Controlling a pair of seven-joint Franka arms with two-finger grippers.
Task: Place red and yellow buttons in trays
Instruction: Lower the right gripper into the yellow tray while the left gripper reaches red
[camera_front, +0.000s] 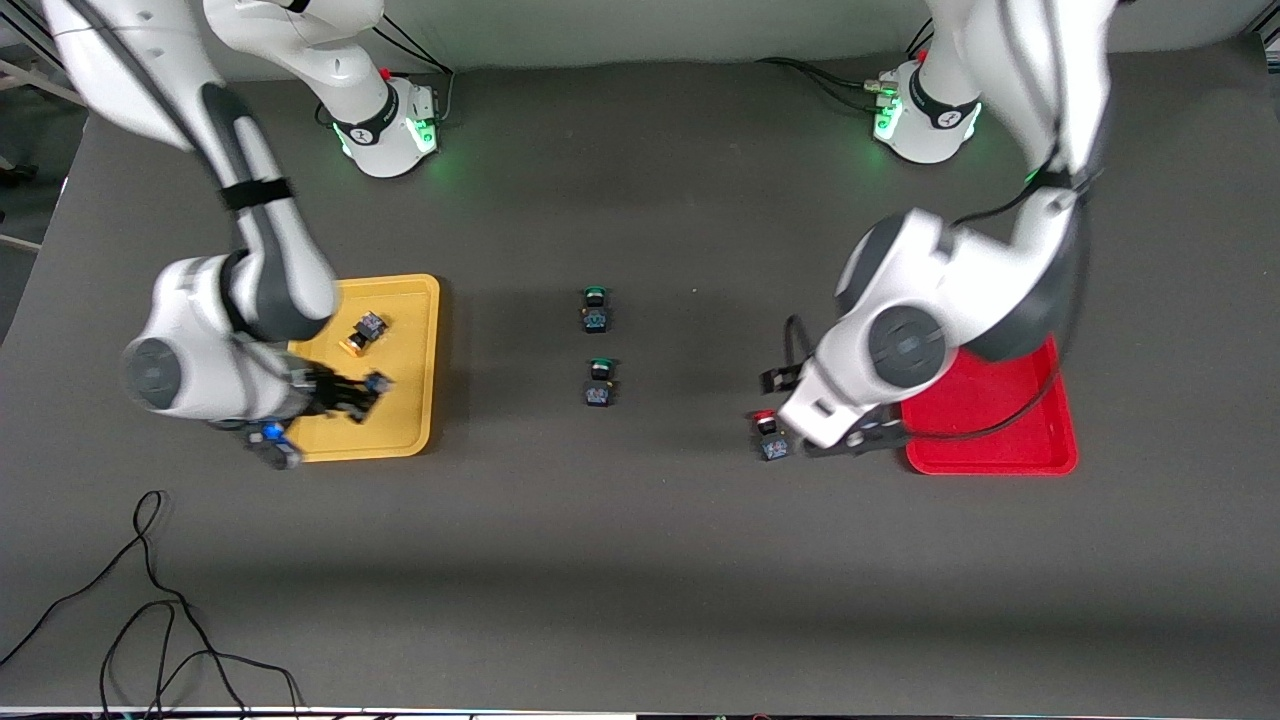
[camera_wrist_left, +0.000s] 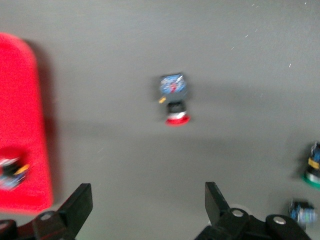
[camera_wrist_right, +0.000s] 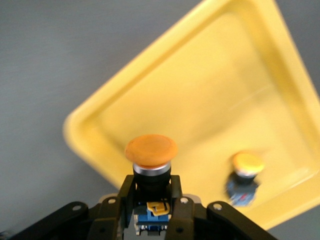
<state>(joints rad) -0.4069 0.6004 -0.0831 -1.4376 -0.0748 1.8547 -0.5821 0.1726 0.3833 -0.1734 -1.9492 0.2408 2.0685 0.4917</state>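
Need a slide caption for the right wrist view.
Right gripper holds a yellow-capped button over the yellow tray, where another yellow button already lies.

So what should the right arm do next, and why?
Probably lower and open: the right pincer grips an orange-capped push-button switch over the shallow yellow plastic tray, where another orange-capped switch lies. The left pincer hangs open over a red-capped switch.

Dark grey table (camera_front: 640, 560), black cable (camera_front: 150, 610) loose on it.
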